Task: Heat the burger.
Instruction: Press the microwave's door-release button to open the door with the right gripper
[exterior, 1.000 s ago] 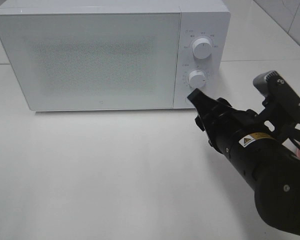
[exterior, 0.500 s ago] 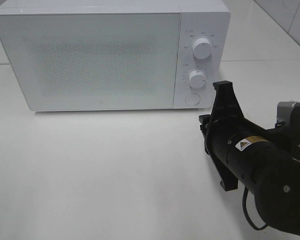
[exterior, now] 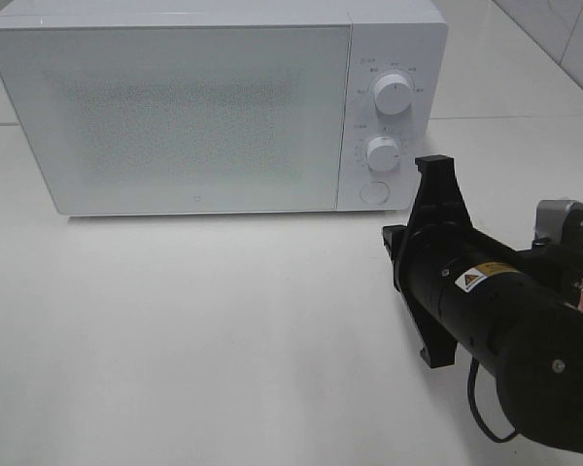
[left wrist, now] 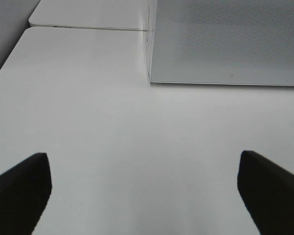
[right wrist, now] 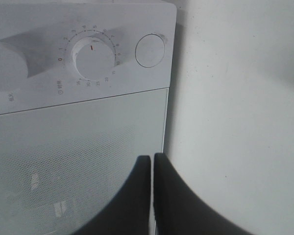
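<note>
The burger is out of view in every frame. A white microwave [exterior: 175,116] stands at the back of the table with its door closed. My right gripper [exterior: 391,241] is shut with nothing in it. It hovers just in front of the microwave's lower right corner, below the control panel. In the right wrist view its two fingers [right wrist: 152,161] are pressed together and point at the door's edge on the microwave [right wrist: 63,161]. My left gripper [left wrist: 144,161] stands wide open over bare table, empty, facing the microwave's [left wrist: 225,39] left corner.
The control panel carries an upper knob [exterior: 393,95], a lower knob [exterior: 382,152] and a round button [exterior: 373,191]. The lower knob [right wrist: 90,51] and the button [right wrist: 150,50] also show in the right wrist view. White table [exterior: 204,330] spreads in front.
My right gripper has closed and rolled on its wrist. The microwave has not moved.
</note>
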Tool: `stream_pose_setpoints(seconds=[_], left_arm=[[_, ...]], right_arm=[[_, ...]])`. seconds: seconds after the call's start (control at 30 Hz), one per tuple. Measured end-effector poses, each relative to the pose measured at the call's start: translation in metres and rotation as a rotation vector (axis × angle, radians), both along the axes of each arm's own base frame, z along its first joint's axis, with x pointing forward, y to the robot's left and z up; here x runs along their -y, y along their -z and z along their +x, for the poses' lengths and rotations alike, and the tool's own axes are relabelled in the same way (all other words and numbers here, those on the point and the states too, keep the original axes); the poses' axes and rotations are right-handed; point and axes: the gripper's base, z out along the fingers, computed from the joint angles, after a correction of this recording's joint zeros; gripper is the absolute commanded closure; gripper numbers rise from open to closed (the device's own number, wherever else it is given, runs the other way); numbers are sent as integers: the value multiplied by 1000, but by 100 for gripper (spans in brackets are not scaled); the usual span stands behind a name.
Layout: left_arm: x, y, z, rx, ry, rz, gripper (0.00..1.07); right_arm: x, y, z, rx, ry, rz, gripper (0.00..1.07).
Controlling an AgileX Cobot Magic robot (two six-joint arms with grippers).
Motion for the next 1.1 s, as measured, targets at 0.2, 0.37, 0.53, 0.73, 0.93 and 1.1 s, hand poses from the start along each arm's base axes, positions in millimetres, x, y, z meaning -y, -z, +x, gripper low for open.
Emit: stream_pose_setpoints(seconds=[0.2,0.37,0.53,0.73,0.93,1.1], left_arm=[[0,0,0,0,0,0,9],[0,0,0,0,0,0,9],[0,0,0,0,0,0,9],[0,0,0,0,0,0,9],[0,0,0,0,0,0,9],[0,0,0,0,0,0,9]], right_arm=[[9,-2,12,34,4,-19,107],[14,-4,19,51,-4,-22,107],[16,0,25,55,6,-14,107],[9,12,31,28,4,-3,107],[-1,22,41,17,10,-2,107],[-6,30,51,24,34,-5,107]])
